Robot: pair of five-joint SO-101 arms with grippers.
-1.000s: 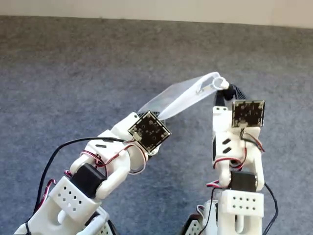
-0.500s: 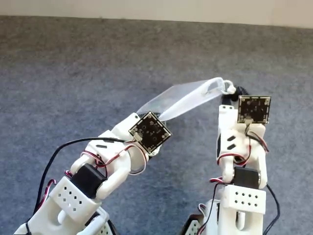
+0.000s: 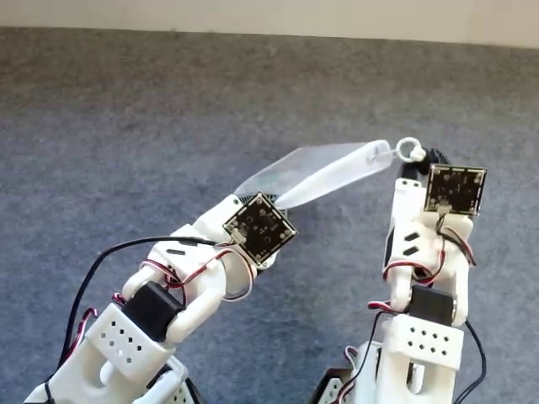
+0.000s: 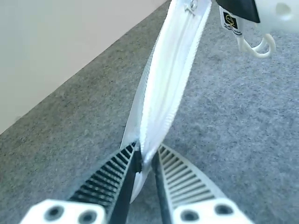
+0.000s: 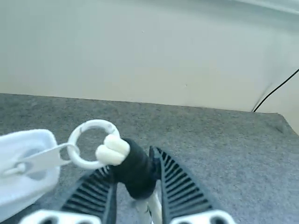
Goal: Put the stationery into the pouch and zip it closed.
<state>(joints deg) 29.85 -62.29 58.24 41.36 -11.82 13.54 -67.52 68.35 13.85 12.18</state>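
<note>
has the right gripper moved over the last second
Yes. In the high view the right gripper has shifted rightward, away from the left gripper, which stayed put, drawing the zipper pull along the pouch.

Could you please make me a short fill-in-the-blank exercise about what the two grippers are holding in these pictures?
1. The left gripper is shut on one end of the white ____.
2. The zipper pull carries a round white ____.
3. The right gripper is shut on a tab whose colour is ____.

Missing words: pouch; ring; black.
</note>
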